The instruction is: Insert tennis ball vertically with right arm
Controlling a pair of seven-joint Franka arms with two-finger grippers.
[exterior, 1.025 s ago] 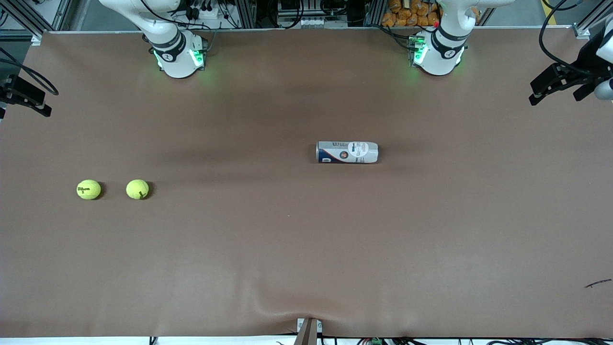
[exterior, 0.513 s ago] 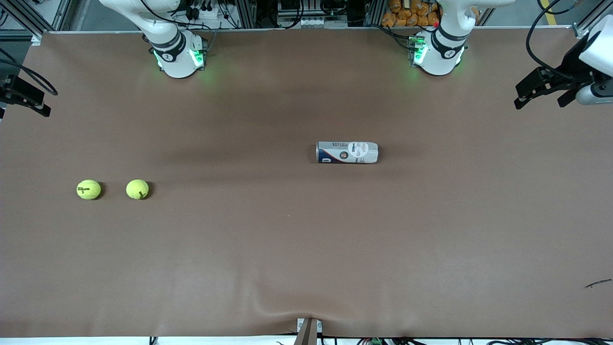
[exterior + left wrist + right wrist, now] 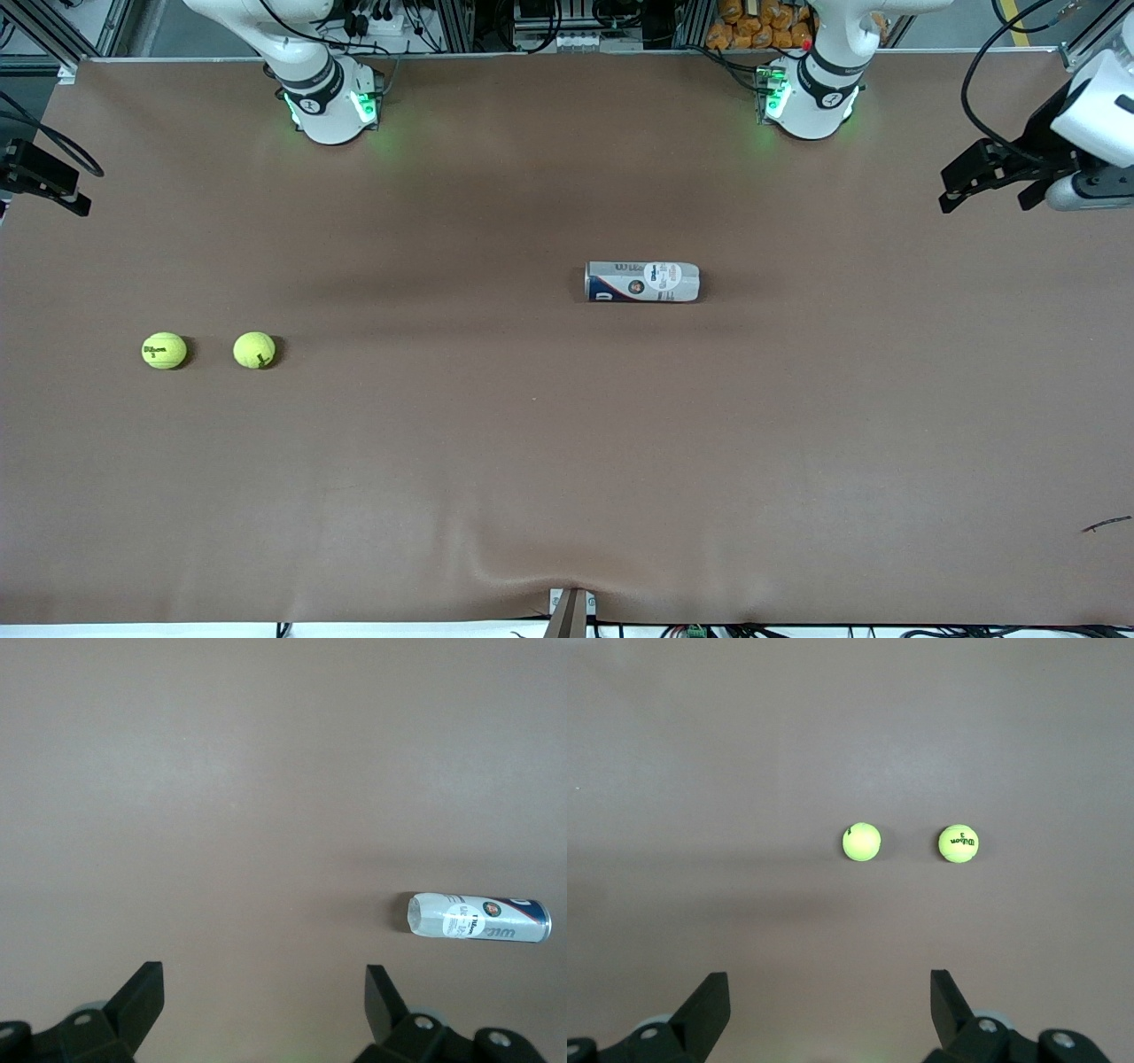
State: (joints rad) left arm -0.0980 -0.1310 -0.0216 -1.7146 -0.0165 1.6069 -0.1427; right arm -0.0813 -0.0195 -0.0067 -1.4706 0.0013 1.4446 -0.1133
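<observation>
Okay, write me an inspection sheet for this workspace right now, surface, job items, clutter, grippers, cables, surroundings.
Surface: brown table cover, rippled at the edge nearest the front camera.
Job's things: two tennis balls side by side toward the right arm's end; ball can lying on its side mid-table.
Clutter: small dark scrap near the left arm's end.
Grippers: left gripper open, over the table's edge; right gripper open, empty.
Cables: black cable looping on the left arm.
Surroundings: metal framing, orange items past the bases.

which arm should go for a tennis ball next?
Right. Its open gripper hangs over the table end where both tennis balls lie. The left gripper, also open, is up at its own end, nearer the can.
</observation>
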